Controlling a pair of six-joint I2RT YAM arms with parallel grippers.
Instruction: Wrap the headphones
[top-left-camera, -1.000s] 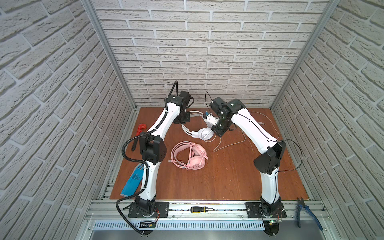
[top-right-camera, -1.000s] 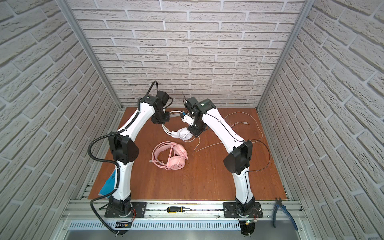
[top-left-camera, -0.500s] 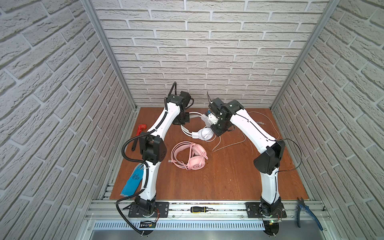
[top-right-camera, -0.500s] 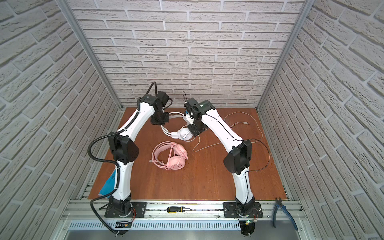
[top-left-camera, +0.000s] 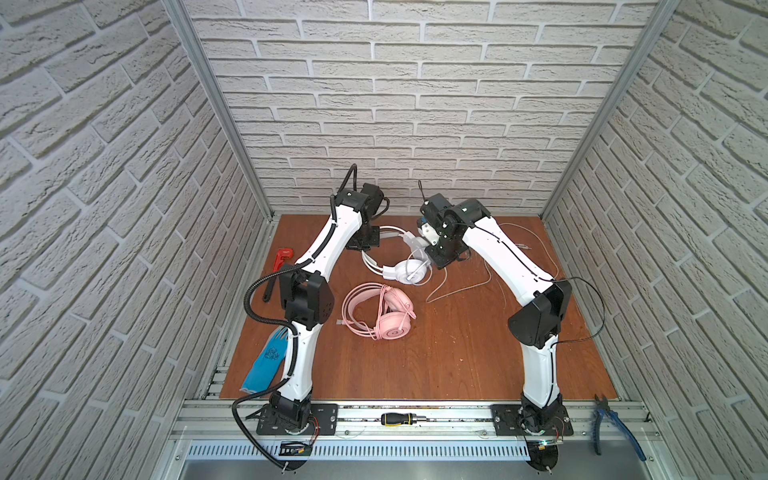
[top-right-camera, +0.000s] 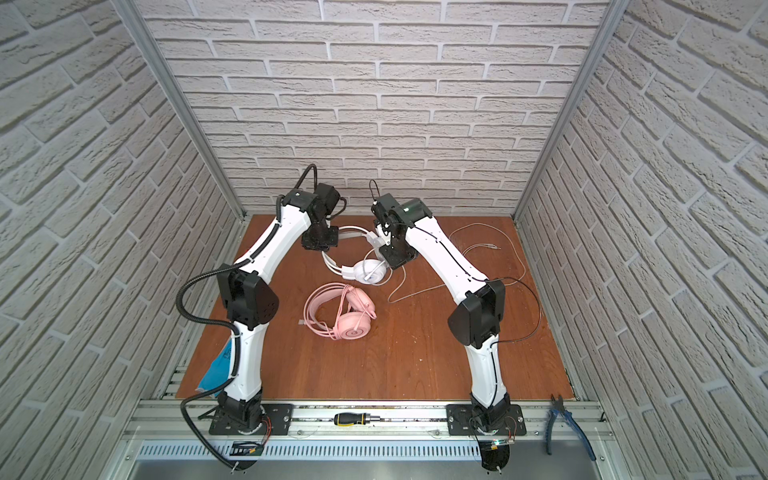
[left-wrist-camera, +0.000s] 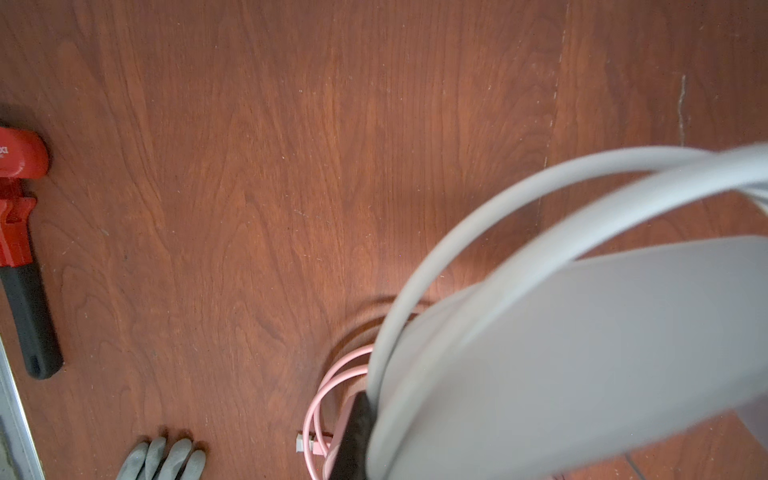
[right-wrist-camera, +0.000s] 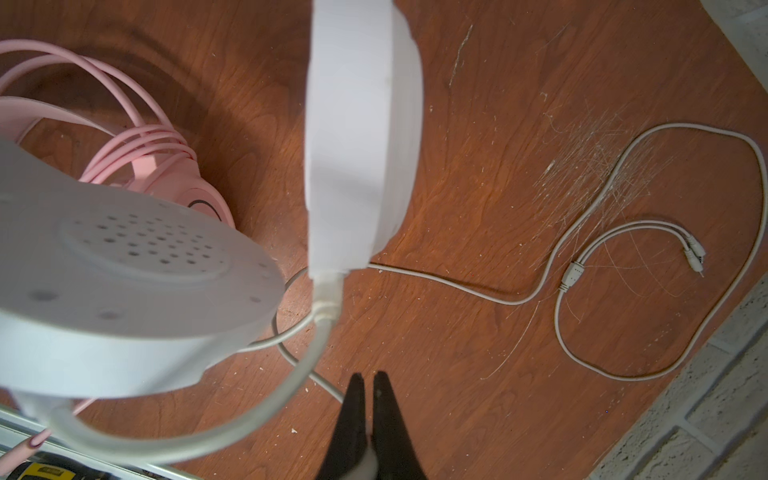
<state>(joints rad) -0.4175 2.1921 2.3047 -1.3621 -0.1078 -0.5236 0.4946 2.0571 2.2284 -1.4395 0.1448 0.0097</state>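
Rolled slightly at the wrist, right claw pinches white cable; left claw grips white headset.

The white headset is held by its band at the left fingers, cable trailing from the right fingers; the pink headset is laid flat, apart from both.

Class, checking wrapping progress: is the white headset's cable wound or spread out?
Spread out: the white cable lies in loose loops across the table.
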